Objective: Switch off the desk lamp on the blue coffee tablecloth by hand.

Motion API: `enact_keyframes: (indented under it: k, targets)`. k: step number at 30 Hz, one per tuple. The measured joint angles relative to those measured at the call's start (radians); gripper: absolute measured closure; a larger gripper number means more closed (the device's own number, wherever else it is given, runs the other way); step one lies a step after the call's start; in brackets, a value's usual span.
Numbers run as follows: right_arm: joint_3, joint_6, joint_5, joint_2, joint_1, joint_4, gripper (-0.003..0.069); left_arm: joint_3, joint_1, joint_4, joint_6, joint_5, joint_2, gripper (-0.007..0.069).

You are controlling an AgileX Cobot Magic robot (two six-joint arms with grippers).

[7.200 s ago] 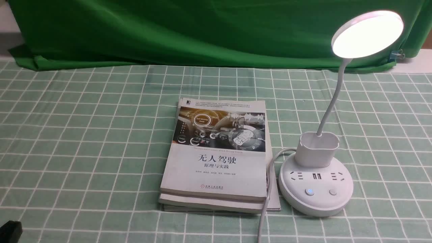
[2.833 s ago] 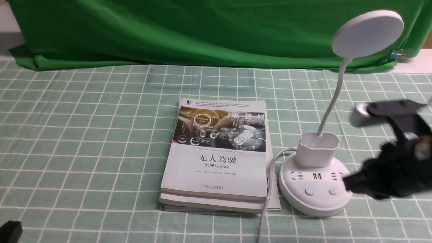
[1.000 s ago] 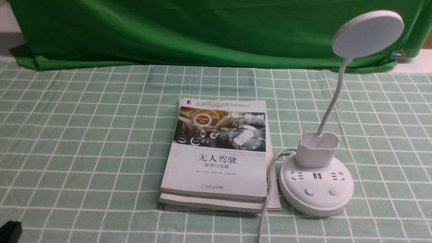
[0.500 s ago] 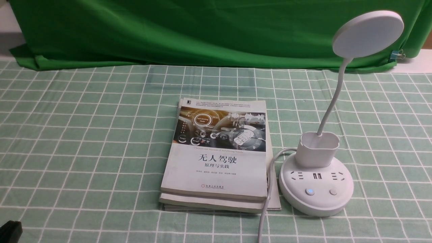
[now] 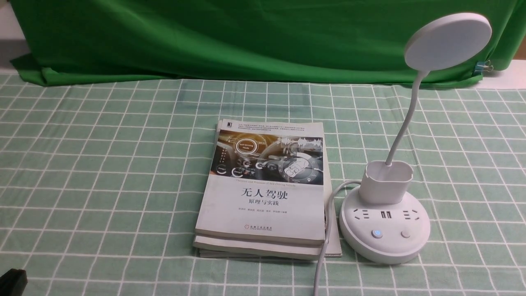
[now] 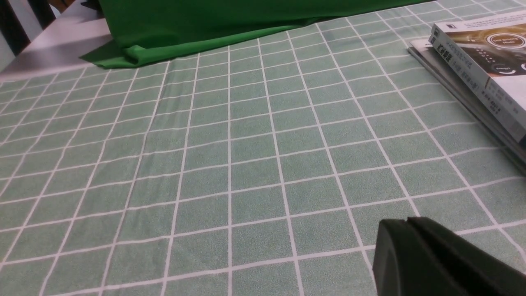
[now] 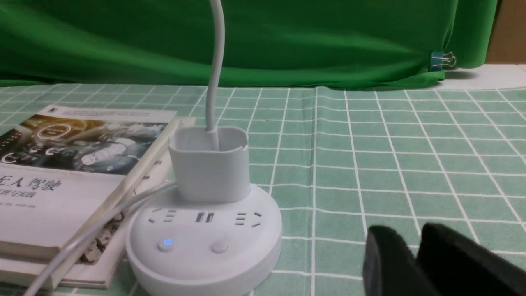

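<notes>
The white desk lamp (image 5: pixel 384 230) stands on the blue coffee tablecloth (image 5: pixel 102 164), right of the books. Its disc head (image 5: pixel 448 41) is dark. On the round base the left button (image 5: pixel 377 234) glows blue and the right button (image 5: pixel 405 234) is unlit. The lamp also shows in the right wrist view (image 7: pixel 205 234). My right gripper (image 7: pixel 416 236) is part open and empty, low over the cloth, to the right of the base and apart from it. It is out of the front view. My left gripper (image 6: pixel 407 223) is shut and empty over bare cloth, far left of the lamp.
A stack of books (image 5: pixel 265 189) lies just left of the lamp base, also in the left wrist view (image 6: pixel 481 70). The lamp's white cord (image 5: pixel 324 246) runs off the front edge. A dark green backdrop cloth (image 5: pixel 246 37) hangs behind. A black part (image 5: pixel 12 281) shows at the bottom left corner.
The lamp head was lit 7.2 s ago and is dark now. My right arm, beside the base 2.8 s ago, has left the front view. Only my right gripper moved in the last second, closing partway.
</notes>
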Motion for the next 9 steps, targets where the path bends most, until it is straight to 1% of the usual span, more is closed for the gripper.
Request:
enact_keyframes:
  k: [9]
  targets:
    - [0.000, 0.000, 0.000, 0.000, 0.000, 0.000, 0.0499, 0.000, 0.000, 0.000, 0.000, 0.000, 0.000, 0.0624]
